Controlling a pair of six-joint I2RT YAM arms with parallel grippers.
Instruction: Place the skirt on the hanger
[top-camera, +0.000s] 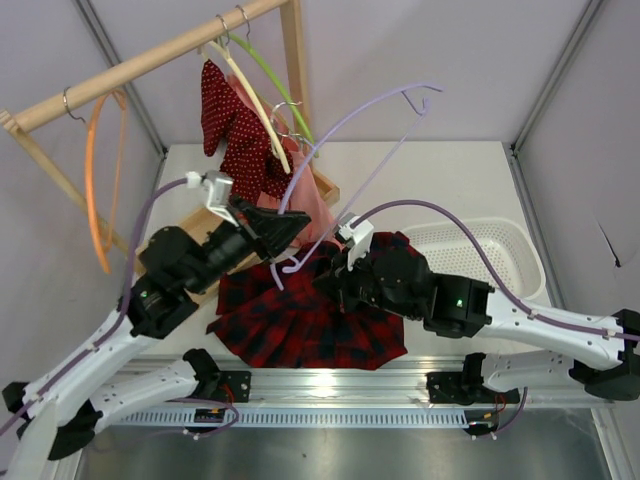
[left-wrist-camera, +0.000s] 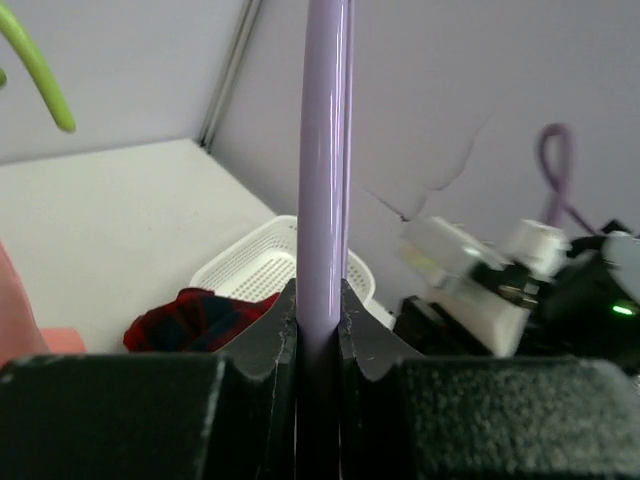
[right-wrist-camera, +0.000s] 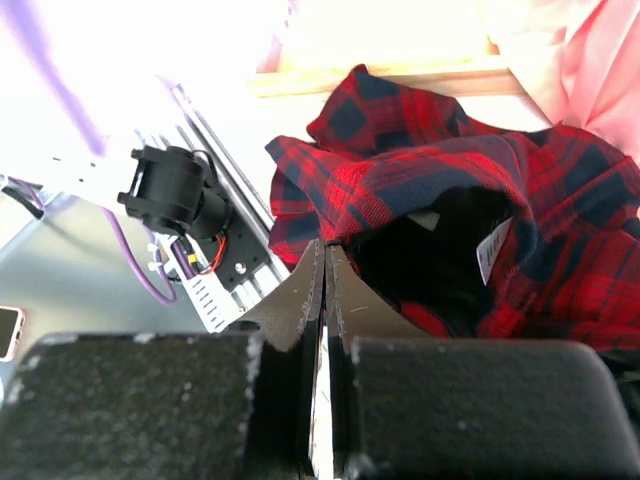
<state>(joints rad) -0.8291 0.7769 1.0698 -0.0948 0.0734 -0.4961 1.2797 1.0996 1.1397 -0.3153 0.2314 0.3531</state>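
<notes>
The red and navy plaid skirt (top-camera: 300, 325) lies spread at the table's near edge, between the two arms. My right gripper (top-camera: 333, 278) is shut on its waistband edge (right-wrist-camera: 345, 215); in the right wrist view the jaw tips (right-wrist-camera: 325, 248) meet at the rim of the skirt's dark opening. The lavender hanger (top-camera: 350, 120) slants up to the right, its hook high over the table. My left gripper (top-camera: 292, 226) is shut on it near its lower end. In the left wrist view the hanger's bar (left-wrist-camera: 325, 180) rises straight up from between the jaws (left-wrist-camera: 320, 300).
A wooden rack (top-camera: 150, 55) at the back left carries an orange hanger (top-camera: 93, 180), a red dotted garment (top-camera: 235, 130) and cream and green hangers. A pink garment (top-camera: 322, 205) hangs behind the skirt. A white basket (top-camera: 490, 250) stands at the right.
</notes>
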